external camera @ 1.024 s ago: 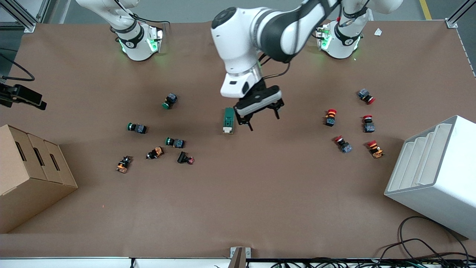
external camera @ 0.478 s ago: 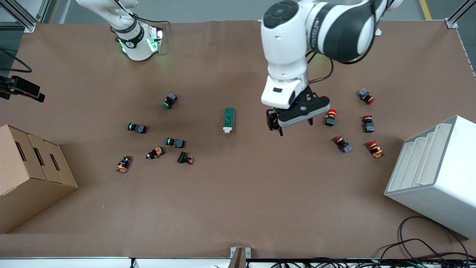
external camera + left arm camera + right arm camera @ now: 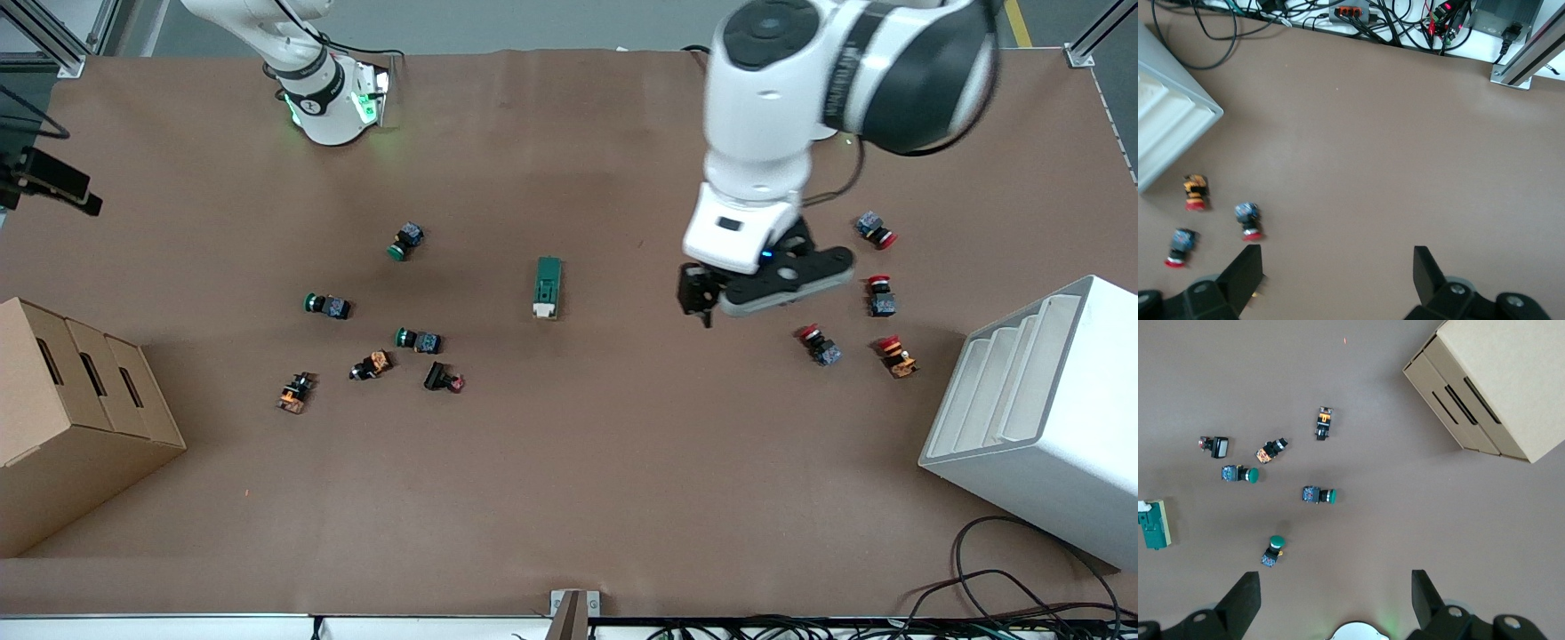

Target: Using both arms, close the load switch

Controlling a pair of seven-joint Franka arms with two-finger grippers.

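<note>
The load switch is a dark-green block with a cream lever end. It lies alone mid-table, cream end nearer the front camera, and also shows at the edge of the right wrist view. My left gripper is up in the air, apart from the switch, over the table beside the red-capped push-buttons. In the left wrist view it is open and empty. My right gripper is open and empty, high over the table close to its own base.
Red-capped push-buttons lie toward the left arm's end, beside a white rack. Green-capped push-buttons and orange and black ones lie toward the right arm's end, near a cardboard box. Cables lie at the front edge.
My left gripper has swung away from beside the load switch toward the left arm's end, to over the red-capped push-buttons. The switch has not moved.
</note>
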